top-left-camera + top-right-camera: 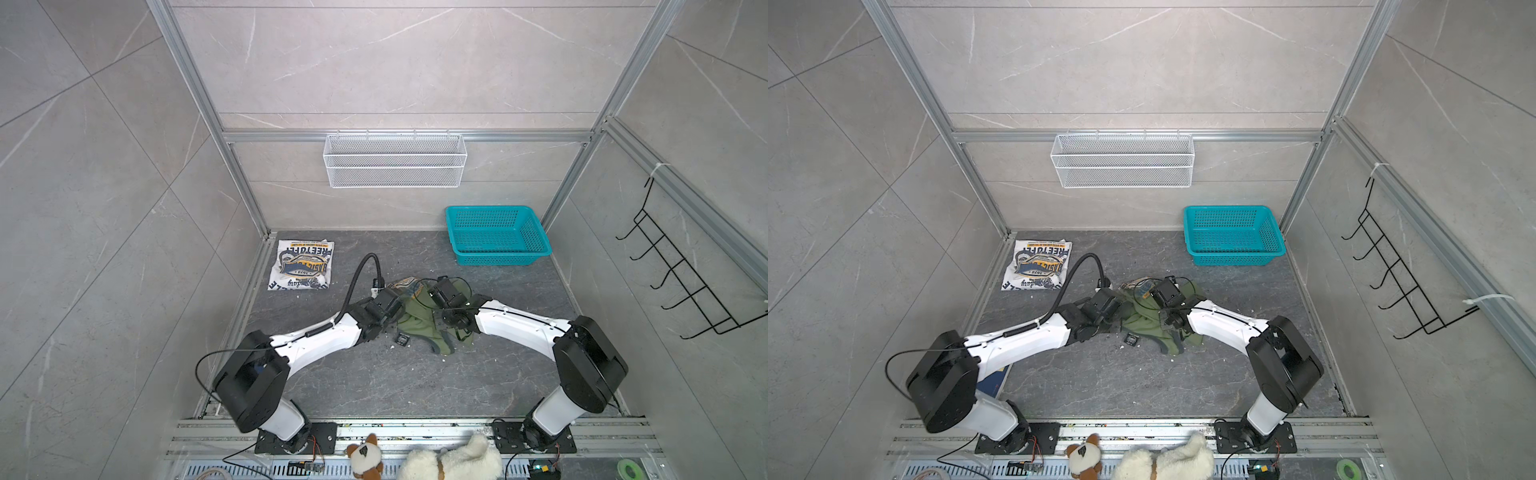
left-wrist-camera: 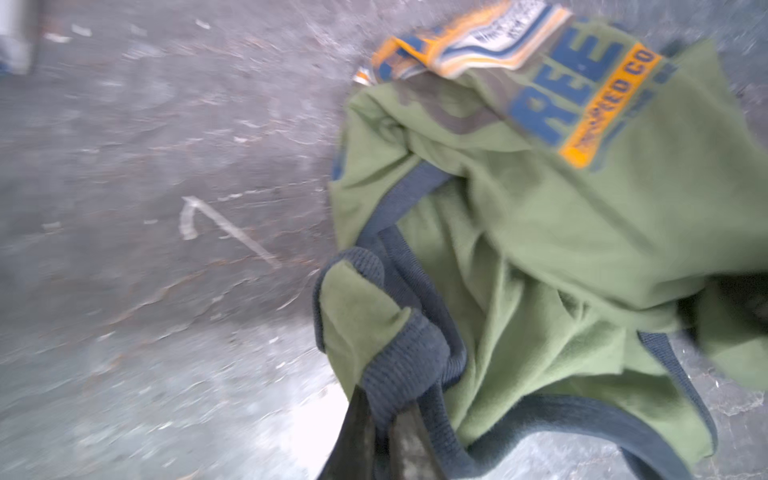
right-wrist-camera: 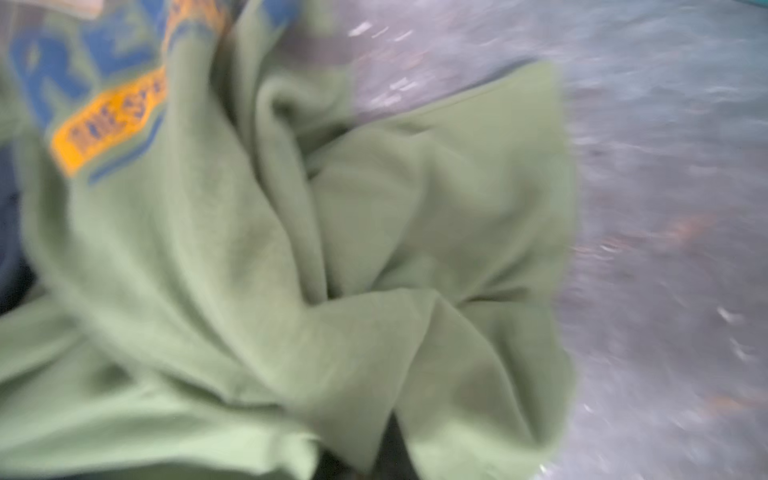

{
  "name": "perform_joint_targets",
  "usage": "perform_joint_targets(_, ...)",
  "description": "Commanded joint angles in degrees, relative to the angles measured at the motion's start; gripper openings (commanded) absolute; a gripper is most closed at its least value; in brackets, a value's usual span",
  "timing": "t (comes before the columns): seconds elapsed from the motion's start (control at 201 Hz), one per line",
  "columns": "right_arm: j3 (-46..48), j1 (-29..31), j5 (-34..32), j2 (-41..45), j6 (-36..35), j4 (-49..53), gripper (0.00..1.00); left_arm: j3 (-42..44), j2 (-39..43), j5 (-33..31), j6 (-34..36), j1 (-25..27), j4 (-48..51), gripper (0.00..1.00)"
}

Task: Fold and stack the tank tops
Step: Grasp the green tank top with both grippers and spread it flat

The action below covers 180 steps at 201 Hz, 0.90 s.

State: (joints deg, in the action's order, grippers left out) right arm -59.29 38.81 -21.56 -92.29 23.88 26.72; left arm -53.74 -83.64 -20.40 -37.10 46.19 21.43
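Olive tank top [image 2: 540, 232]: my left end effector [image 2: 382, 419] is clamping its strap.
Right end effector [image 1: 442, 326]: seemingly pinching it too.
White tank top [image 1: 301, 266]: lying folded, ten o'clock.
Remaining: folding olive, stacking.

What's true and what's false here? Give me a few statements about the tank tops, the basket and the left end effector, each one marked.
The white tank top lies folded near the back left corner. True.
The left end effector is shut on the olive tank top's navy trim. True.
The olive tank top sits in the teal basket. False: it lies crumpled on the table.
The two tank tops are stacked. False: they lie apart.
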Motion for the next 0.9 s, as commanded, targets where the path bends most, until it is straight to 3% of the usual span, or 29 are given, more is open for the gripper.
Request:
perform_joint_targets(0.0, -1.03, -2.12, -12.83, 10.38, 0.6, 7.86, 0.0, 1.88, 9.61, -6.29, 4.08, -1.41, 2.78, 0.0)
perform_joint_targets(0.199, -3.8, -5.84, -8.82, 27.89, -4.06, 15.65, 0.0, 3.29, 29.98, -16.28, 8.84, -3.43, 8.71, 0.0)
perform_joint_targets(0.343, -10.5, -5.84, -5.35, 31.38, -4.41, 24.61, 0.01, 3.72, 43.54, -17.58, 10.56, -3.57, 9.12, 0.0)
perform_joint_targets(0.443, -12.17, -6.02, -4.5, 29.52, -3.28, 27.51, 0.02, 4.37, 47.2, -20.45, 10.53, -3.66, 9.64, 0.0)
perform_joint_targets(0.582, -11.21, -8.84, 0.25, 21.78, -1.7, 26.14, 0.04, 4.02, 42.65, -25.58, 9.7, -4.34, 12.68, 0.0)
perform_joint_targets(0.677, -10.37, -11.97, 6.5, 14.31, -1.12, 21.8, 0.07, 2.96, 36.13, -22.77, 8.69, -7.97, 14.01, 0.0)
perform_joint_targets(0.717, -10.45, -13.24, 8.79, 10.91, -0.99, 19.99, 0.13, 2.4, 32.51, -20.82, 7.97, -10.78, 14.56, 0.0)
perform_joint_targets(0.762, -11.71, -14.21, 10.09, 6.82, -0.59, 18.89, 0.28, 1.43, 28.03, -17.22, 7.51, -14.94, 14.88, 0.01)
perform_joint_targets(0.891, -16.32, -15.9, 6.53, -1.75, -0.59, 17.02, 0.49, -1.99, 14.55, -6.92, 8.43, -26.86, 12.51, 0.01)
